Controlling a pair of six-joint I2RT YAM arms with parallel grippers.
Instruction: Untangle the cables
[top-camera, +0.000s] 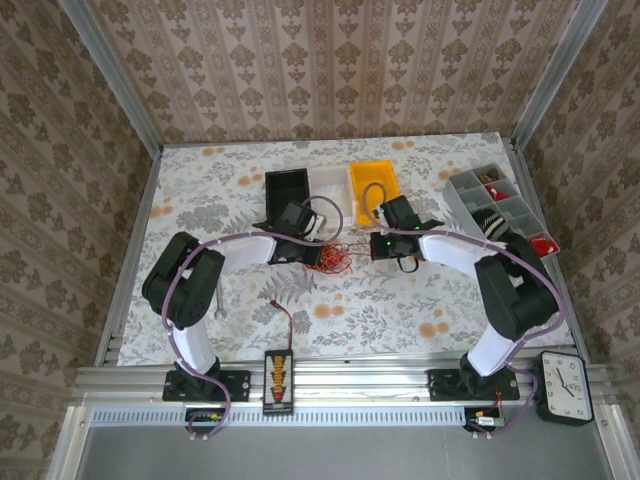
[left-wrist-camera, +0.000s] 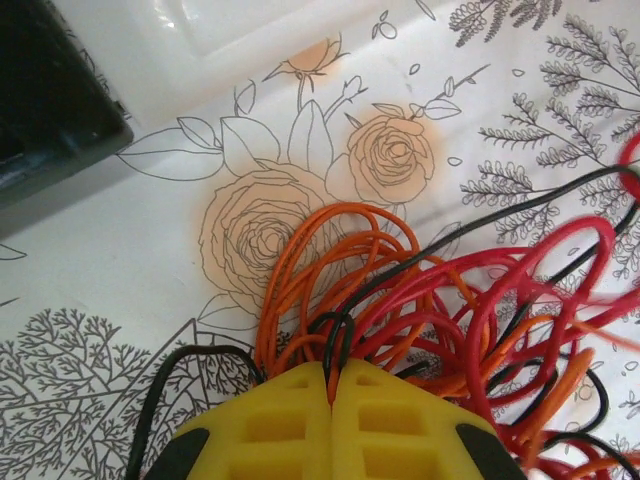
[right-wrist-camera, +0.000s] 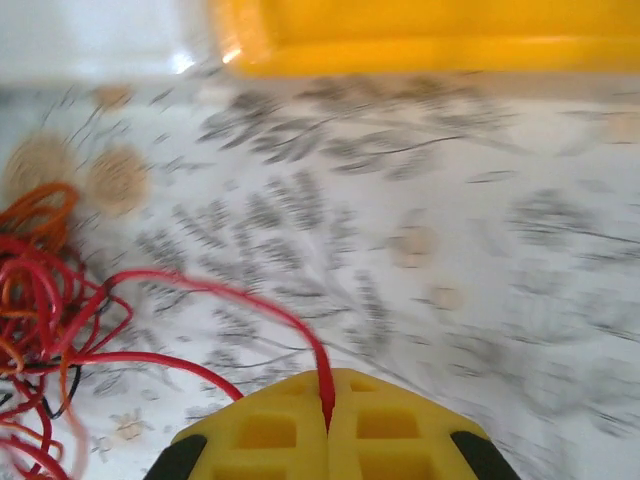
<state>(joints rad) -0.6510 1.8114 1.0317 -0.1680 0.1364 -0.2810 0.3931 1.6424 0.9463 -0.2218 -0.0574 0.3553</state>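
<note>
1. Left claw (left-wrist-camera: 332, 392): pinched shut on orange and black strands of the cables (left-wrist-camera: 400, 300).
2. Right claw (right-wrist-camera: 326, 405): pinched shut on one red strand, which arches off to its left into the tangle.
3. Cables: heaped in loose loops on the surface (left-wrist-camera: 150, 250) between both claws, just ahead and right of the left one.
4. Black tray (left-wrist-camera: 50, 110): ahead-left of left claw.
5. Yellow bin (right-wrist-camera: 420, 40): ahead of right claw.

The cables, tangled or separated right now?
Tangled: the cables form one clump of red, orange and black loops; left gripper and right gripper each pinch a strand.
</note>
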